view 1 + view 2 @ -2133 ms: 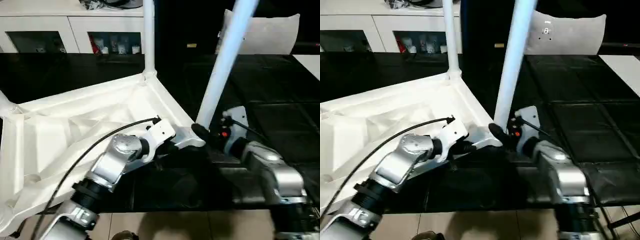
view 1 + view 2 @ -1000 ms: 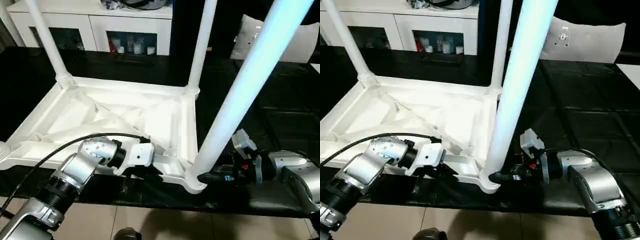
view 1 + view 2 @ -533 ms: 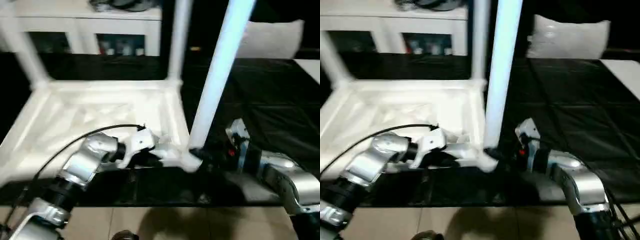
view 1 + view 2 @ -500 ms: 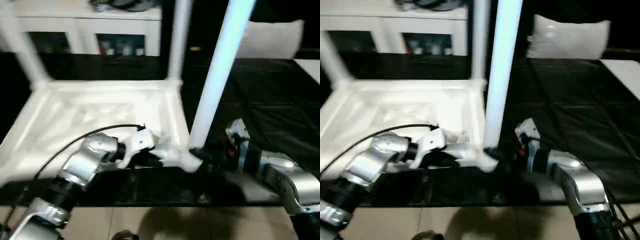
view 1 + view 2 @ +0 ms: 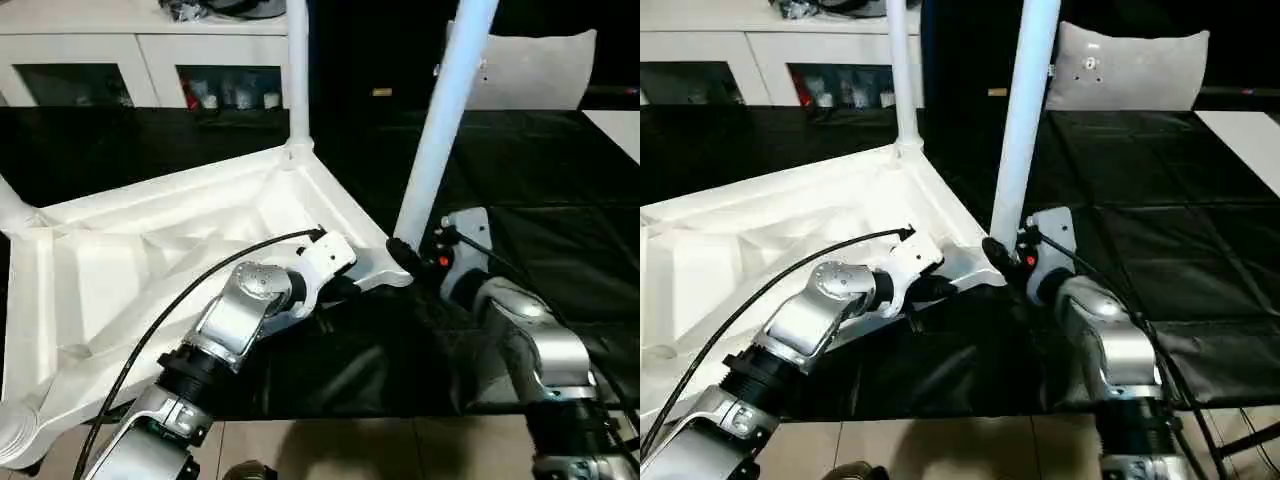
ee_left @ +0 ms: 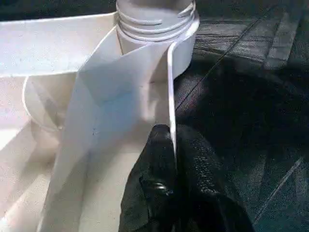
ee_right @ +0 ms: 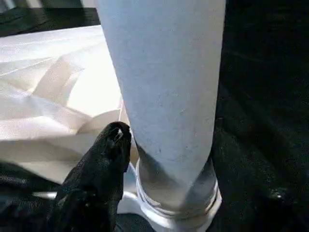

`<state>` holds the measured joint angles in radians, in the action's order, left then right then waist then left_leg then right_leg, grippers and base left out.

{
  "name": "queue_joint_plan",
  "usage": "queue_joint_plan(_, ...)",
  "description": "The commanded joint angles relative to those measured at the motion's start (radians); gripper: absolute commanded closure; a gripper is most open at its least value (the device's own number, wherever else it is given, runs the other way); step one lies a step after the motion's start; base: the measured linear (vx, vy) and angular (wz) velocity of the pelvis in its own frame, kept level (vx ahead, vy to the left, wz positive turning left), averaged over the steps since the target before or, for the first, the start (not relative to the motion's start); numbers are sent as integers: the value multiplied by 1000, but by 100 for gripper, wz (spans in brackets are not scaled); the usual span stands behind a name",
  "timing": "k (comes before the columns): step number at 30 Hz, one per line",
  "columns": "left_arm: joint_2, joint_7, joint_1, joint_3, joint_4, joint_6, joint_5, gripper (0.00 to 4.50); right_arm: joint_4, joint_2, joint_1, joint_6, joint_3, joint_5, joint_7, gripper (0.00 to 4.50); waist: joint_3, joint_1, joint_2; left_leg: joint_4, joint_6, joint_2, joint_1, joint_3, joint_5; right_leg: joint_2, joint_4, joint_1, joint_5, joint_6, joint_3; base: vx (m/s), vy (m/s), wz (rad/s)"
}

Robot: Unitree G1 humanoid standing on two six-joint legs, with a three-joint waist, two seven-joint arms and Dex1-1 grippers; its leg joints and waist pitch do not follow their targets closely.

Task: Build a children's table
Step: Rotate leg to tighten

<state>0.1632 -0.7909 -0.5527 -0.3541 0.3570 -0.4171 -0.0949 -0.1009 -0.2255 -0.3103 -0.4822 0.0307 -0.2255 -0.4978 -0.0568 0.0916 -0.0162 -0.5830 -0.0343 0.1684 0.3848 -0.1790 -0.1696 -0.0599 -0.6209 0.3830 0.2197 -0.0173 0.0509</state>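
Note:
The children's table (image 5: 150,250) lies upside down on a black surface, its ribbed underside facing up. One white leg (image 5: 440,120) stands in the near right corner socket (image 6: 154,24), and another leg (image 5: 297,70) stands at the far corner. My left gripper (image 5: 345,290) is shut on the thin rim of the table top just beside that near socket, the black fingers (image 6: 159,159) pinching the rim wall. My right gripper (image 5: 405,258) is at the foot of the near leg (image 7: 164,72), right above the socket.
A long white cabinet (image 5: 130,45) runs along the back and a white cushion (image 5: 530,70) leans at the back right. Black sheeting (image 5: 540,200) covers the surface to the right. Pale floor tiles (image 5: 350,450) show below the near edge. A third leg's base (image 5: 10,210) rises at the left.
The whole picture is nearly the same, so the camera has not moved. Both grippers remain at the same near corner: the left on the rim, the right at the leg's foot.

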Motion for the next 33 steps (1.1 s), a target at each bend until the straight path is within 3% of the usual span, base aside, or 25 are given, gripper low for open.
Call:
queue_joint_plan(1, 30, -47, 16, -21, -16, 82, 4, 450, 1, -27, 15, 23, -22, -32, -84, 138, 51, 5, 15, 67, 43, 61, -16, 27, -177, -95, 90, -40, 150, -170, -50, 0, 0, 0)
queue_joint_plan(3, 63, -82, 24, -33, -15, 121, 2, 450, -10, -64, 12, 62, -17, -30, -120, 102, 52, 5, 10, 68, 41, 64, -16, 28, -181, -96, 90, -39, 163, -166, -50, 0, 0, 0)
queue_joint_plan(8, 135, -186, 42, -46, -10, 208, 12, 450, -16, -157, 13, 111, -12, -49, -268, 59, 56, 8, 11, 65, 58, 64, -16, 26, -156, -95, 83, -42, 100, -183, -49, 0, 0, 0)
queue_joint_plan(13, 178, -265, 45, -44, -14, 268, 41, 450, 3, -235, 34, 138, -33, -78, -439, 59, 60, 20, 12, 61, 86, 69, -17, 25, -122, -96, 74, -42, 38, -210, -45, 0, 0, 0)
queue_joint_plan(14, 202, -311, 46, -55, -14, 315, 48, 450, 5, -262, 40, 164, -50, -82, -495, 59, 61, 24, 16, 59, 90, 69, -18, 24, -120, -97, 73, -42, 32, -215, -44, 0, 0, 0)
queue_joint_plan(16, 216, -334, 48, -60, -15, 331, 51, 450, 4, -276, 42, 165, -58, -91, -530, 59, 60, 27, 14, 60, 94, 70, -19, 23, -126, -98, 74, -41, 39, -217, -44, 0, 0, 0)
queue_joint_plan(17, 224, -348, 49, -64, -14, 341, 53, 450, 1, -285, 42, 165, -62, -97, -553, 74, 59, 29, 17, 61, 94, 71, -19, 22, -132, -96, 74, -40, 48, -219, -44, 0, 0, 0)
queue_joint_plan(24, 304, -530, 65, -110, -54, 433, 78, 450, 7, -366, 38, 108, -123, -164, -792, 131, 60, 54, 14, 60, 84, 77, -24, 20, -147, -99, 73, -36, 95, -218, -42, 0, 0, 0)
queue_joint_plan(33, 317, -579, 55, -137, -48, 477, 76, 450, 24, -390, 47, 85, -168, -185, -872, 209, 60, 66, 14, 61, 56, 78, -24, 22, -179, -104, 75, -34, 148, -211, -43, 0, 0, 0)
